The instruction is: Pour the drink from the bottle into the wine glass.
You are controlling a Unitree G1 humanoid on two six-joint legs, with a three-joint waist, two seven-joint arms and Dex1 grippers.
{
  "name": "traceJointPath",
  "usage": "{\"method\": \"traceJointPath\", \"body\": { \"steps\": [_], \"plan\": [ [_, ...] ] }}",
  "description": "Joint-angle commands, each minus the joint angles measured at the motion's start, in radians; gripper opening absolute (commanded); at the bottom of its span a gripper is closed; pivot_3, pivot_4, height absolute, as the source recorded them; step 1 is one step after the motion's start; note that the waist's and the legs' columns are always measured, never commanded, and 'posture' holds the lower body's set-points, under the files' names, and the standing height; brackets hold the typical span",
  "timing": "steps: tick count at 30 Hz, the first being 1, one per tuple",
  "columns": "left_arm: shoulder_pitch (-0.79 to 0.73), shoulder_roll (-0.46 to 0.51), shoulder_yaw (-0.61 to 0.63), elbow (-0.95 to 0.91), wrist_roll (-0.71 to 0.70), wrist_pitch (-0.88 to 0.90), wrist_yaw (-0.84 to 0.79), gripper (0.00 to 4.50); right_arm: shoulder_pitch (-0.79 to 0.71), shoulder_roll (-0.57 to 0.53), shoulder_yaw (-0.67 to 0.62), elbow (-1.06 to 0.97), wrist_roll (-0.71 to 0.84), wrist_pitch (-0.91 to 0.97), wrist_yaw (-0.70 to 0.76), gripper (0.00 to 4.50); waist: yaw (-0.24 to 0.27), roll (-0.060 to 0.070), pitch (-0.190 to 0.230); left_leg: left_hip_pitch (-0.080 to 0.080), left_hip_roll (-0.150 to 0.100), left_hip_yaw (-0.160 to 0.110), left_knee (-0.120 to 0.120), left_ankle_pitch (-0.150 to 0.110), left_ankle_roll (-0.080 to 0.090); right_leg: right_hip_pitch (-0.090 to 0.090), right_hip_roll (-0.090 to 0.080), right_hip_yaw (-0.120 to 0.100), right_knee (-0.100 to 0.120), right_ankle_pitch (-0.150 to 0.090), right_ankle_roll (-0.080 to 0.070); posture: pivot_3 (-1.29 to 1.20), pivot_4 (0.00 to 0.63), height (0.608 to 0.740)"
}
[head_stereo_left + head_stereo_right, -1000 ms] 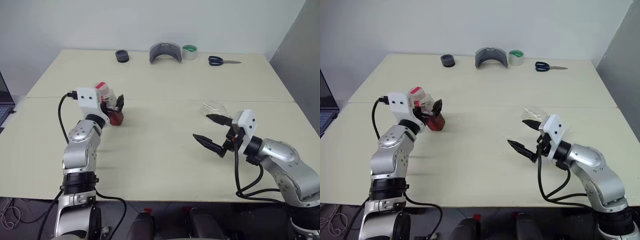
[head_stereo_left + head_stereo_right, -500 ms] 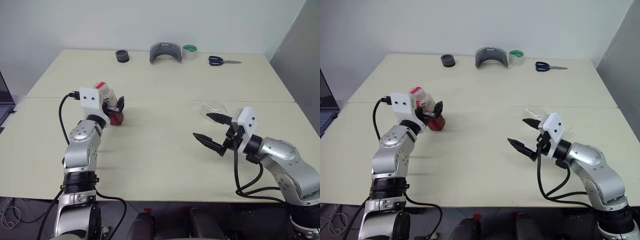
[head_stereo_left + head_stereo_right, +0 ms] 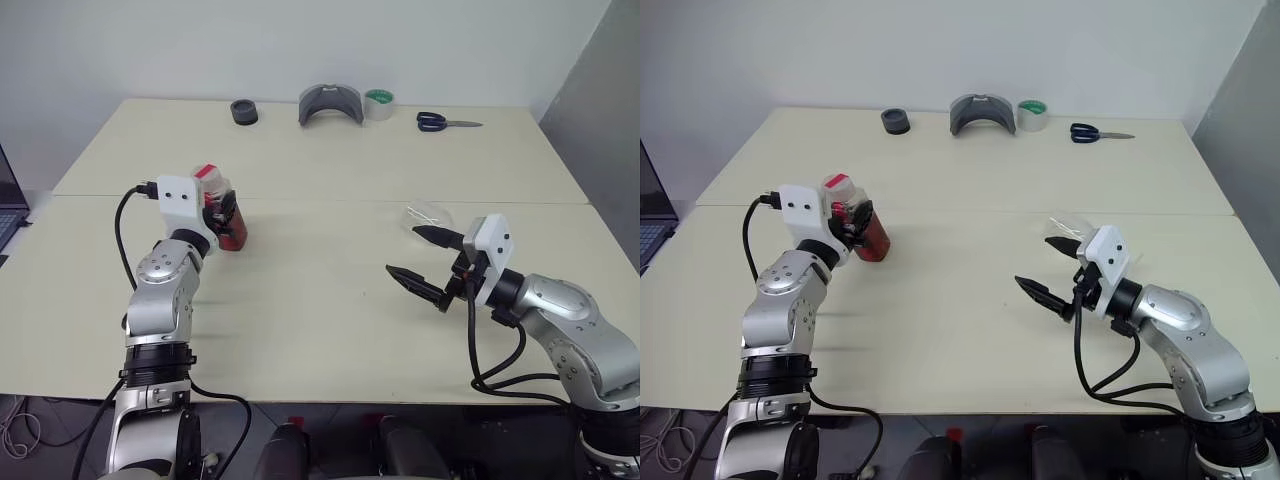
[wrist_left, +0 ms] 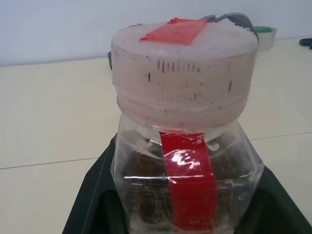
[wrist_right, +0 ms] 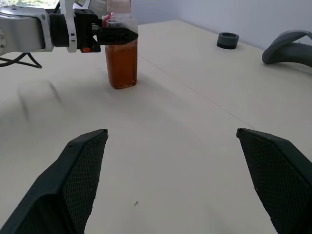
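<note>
Left hand point(image 5: 113, 34) clamped on upright bottle point(image 5: 121, 62), right hand point(image 3: 426, 262) spread, possibly empty

You have one bottle point(image 3: 222, 215) near the left edge of the table point(image 3: 320, 300), standing upright with one red-and-white cap and the drink point(image 5: 121, 66) inside it. You have one wine glass point(image 3: 428, 216) toward the right edge, lying on its side as far as you can tell. Along the far edge you can count four more items: one dark ring-shaped piece point(image 3: 244, 112), one grey curved piece point(image 3: 330, 104), one roll of tape point(image 3: 379, 103) and one pair of scissors point(image 3: 447, 122). You have two grippers over the table, the left gripper point(image 3: 224, 212) and the right gripper point(image 3: 428, 264), each with two black fingers.
</note>
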Motion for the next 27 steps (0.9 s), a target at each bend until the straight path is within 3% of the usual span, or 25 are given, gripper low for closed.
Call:
{"method": "traceJointPath", "body": {
  "steps": [1, 8, 18, 27],
  "plan": [
    [0.001, -0.007, 0.008, -0.042, -0.025, -0.023, -0.016, 1.88, -0.022, 0.003, -0.008, -0.024, 0.001, -0.009, -0.008, 4.5, 0.0, 0.0, 0.0, 0.0, 0.0, 0.0, 0.0, 0.0, 0.0, 0.0, 0.0, 0.0, 0.0, 0.0, 0.0, 0.0, 0.15, 0.74],
    [-0.002, -0.023, -0.033, -0.087, -0.087, 0.006, -0.125, 1.88, 0.0, -0.01, -0.035, -0.044, -0.002, -0.006, -0.03, 4.5, 0.002, 0.0, 0.0, -0.001, 0.0, 0.0, 0.0, 0.0, -0.001, 0.0, -0.002, 0.0, 0.0, 0.0, 0.0, 0.0, 0.15, 0.74],
    [-0.017, -0.039, -0.239, -0.114, -0.132, 0.014, -0.419, 1.87, 0.051, -0.032, -0.101, -0.14, 0.046, 0.094, -0.109, 4.5, 0.004, 0.0, 0.0, -0.001, -0.001, 0.0, 0.001, 0.001, -0.001, 0.0, -0.003, 0.0, 0.0, 0.0, 0.0, 0.0, 0.15, 0.74],
    [-0.119, -0.066, -0.359, 0.002, -0.124, -0.09, -0.674, 1.87, -0.059, 0.01, -0.109, -0.238, 0.163, 0.285, -0.255, 4.5, 0.002, 0.0, 0.0, -0.001, -0.004, -0.001, 0.001, 0.0, 0.0, 0.0, -0.002, -0.001, 0.0, 0.0, 0.001, 0.0, 0.15, 0.74]
  ]
}}
